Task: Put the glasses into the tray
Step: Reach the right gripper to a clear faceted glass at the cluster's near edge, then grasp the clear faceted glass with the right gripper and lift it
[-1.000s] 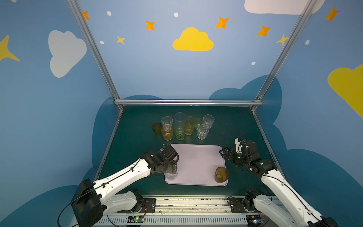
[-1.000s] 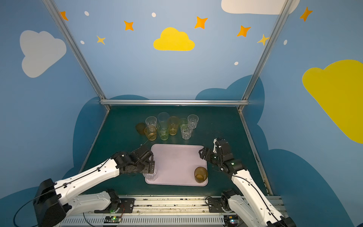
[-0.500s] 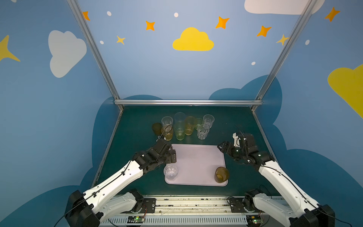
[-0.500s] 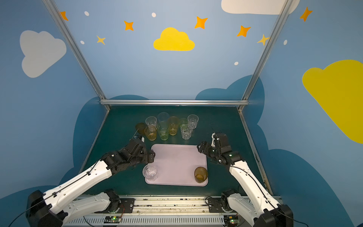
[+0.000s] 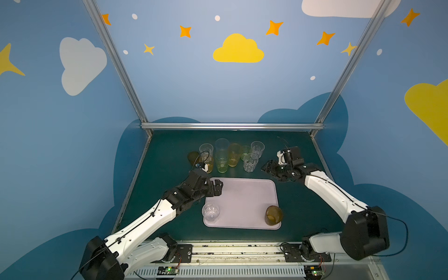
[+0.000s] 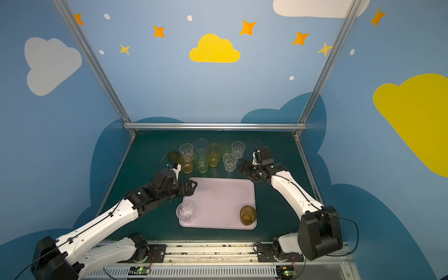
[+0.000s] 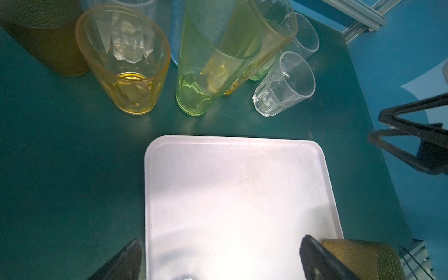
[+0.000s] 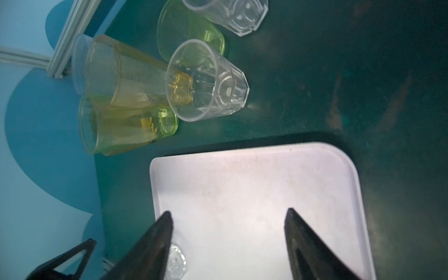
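The pink-lilac tray (image 5: 242, 201) (image 6: 218, 198) lies at the front middle of the green table. On it stand a clear glass (image 5: 211, 212) (image 6: 185, 212) at the near left corner and a brown glass (image 5: 273, 215) (image 6: 247, 215) at the near right corner. Several more glasses (image 5: 225, 155) (image 6: 203, 155) cluster behind the tray. My left gripper (image 5: 217, 188) (image 7: 221, 252) hangs open and empty over the tray's far left corner. My right gripper (image 5: 266, 168) (image 8: 228, 215) is open and empty off the far right corner, just right of a short clear glass (image 5: 249, 163) (image 8: 208, 82).
In the left wrist view an amber short glass (image 7: 126, 63), a tall green glass (image 7: 208, 60) and a brown glass (image 7: 43, 36) stand close together just beyond the tray rim (image 7: 218, 139). Metal frame posts and blue walls bound the table at the back and both sides.
My left gripper rose away from the clear glass on the tray and drew back to the far left corner. My right gripper moved toward the far glasses and its jaws narrowed somewhat.
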{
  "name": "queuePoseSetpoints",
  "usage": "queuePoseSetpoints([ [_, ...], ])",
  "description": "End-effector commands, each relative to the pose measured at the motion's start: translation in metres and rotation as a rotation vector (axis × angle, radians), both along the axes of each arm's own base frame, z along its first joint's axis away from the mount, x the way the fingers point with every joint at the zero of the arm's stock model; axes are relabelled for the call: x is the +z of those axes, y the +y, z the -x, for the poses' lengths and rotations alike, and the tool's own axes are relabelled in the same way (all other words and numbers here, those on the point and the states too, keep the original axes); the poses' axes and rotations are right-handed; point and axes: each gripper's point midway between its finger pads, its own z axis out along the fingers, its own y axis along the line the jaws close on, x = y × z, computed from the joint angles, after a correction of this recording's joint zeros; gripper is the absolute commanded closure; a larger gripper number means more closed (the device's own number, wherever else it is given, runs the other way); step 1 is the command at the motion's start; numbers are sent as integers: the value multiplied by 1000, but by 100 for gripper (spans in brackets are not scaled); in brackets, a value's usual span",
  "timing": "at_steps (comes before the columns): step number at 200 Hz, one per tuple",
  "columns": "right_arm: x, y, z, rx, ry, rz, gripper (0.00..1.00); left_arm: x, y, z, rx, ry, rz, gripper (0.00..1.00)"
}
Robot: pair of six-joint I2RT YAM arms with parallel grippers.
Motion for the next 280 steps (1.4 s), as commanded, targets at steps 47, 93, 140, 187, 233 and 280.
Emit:
queuePoseSetpoints([
  [47,-10,20,-56,28,26,37,51,2,-3,-5,-21,-49,7,0],
  [93,-31,34,-73,71,83,54,64,6,-9,-4,-49,-55,38,0],
  [140,-46,32,-78,63,108,98,72,0,-9,-5,-48,-43,19,0],
  [187,-61,30,-78,76,144,136,81,-9,-4,-11,-19,-32,-31,0],
  [233,-63,23,-74,72,161,175,93,-13,-3,-12,-20,-12,-59,0],
  [280,-65,18,-65,75,182,198,100,-16,-3,-13,-20,-5,-68,0],
])
